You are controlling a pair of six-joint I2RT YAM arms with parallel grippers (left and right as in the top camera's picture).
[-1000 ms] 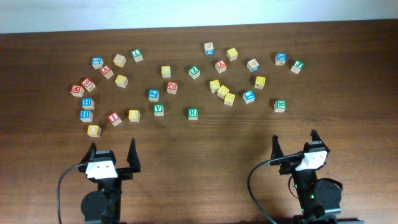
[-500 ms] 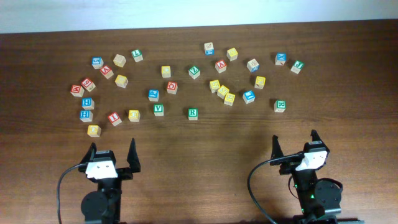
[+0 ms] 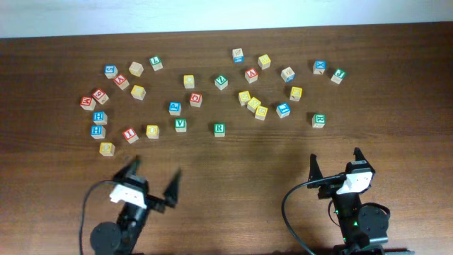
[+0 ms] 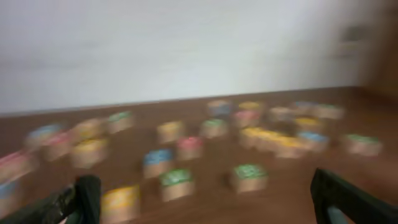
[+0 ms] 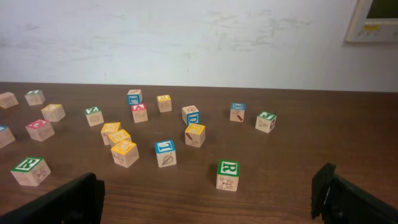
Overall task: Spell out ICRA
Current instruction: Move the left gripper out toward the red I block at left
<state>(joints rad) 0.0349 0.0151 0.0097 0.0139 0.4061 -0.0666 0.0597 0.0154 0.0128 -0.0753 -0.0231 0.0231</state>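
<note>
Both pairs of jaws stand wide apart and empty, well short of the cubes on the counter [image 3: 233, 170]. The red I [image 3: 129, 134] lies left, the green R [image 3: 219, 128] central, the red A [image 3: 251, 74] farther back; the yellow C we cannot pick out. Light, stiff wood, we judge: pinch opposite flat faces squarely.

Wooden table [image 3: 233, 159], green V cube [image 3: 180, 125], blue cube [image 3: 98, 131], white wall [image 5: 186, 37]
</note>
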